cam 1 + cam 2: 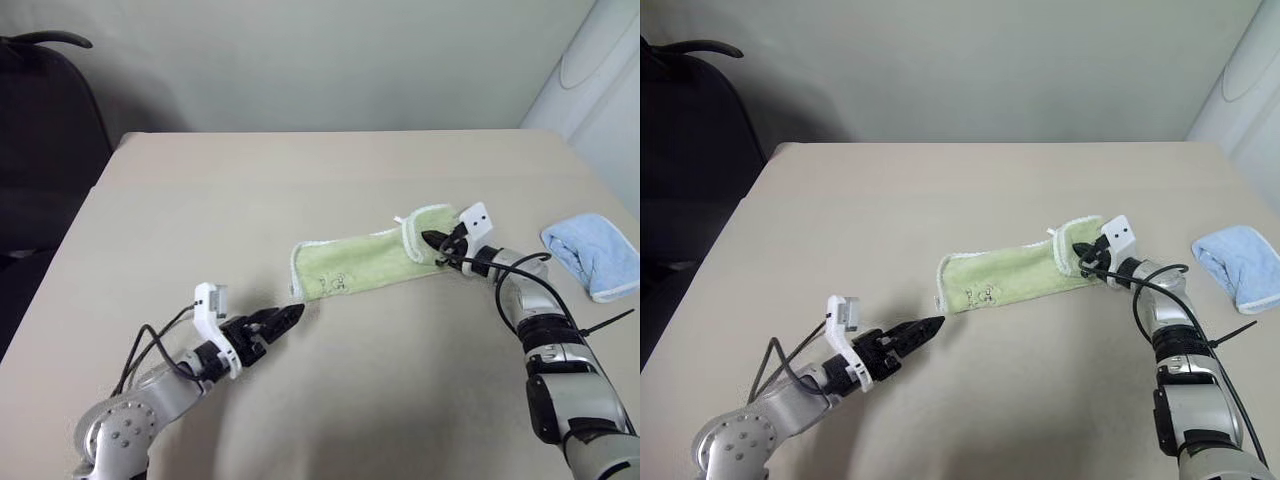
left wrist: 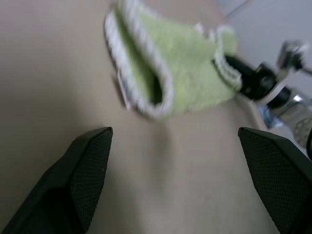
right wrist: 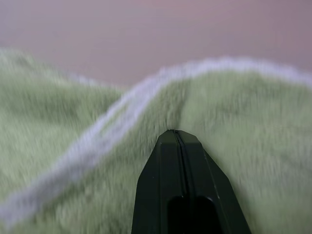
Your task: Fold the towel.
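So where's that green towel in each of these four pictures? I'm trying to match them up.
Left eye view: the towel lies mid-table, right of centre.
Right eye view: same spot, right of centre.
Left wrist view: in the upper middle, beyond the open left gripper.
Right wrist view: it covers most of the picture, under the shut right gripper.
Shared landmark: the towel's white stitched edging.

"Lab, is it?"
"Looks like one. Bare beige table [image 1: 300, 190], plain wall [image 1: 320, 60], black chair [image 1: 45, 150] pushed aside, and a wired-up robot working at it."
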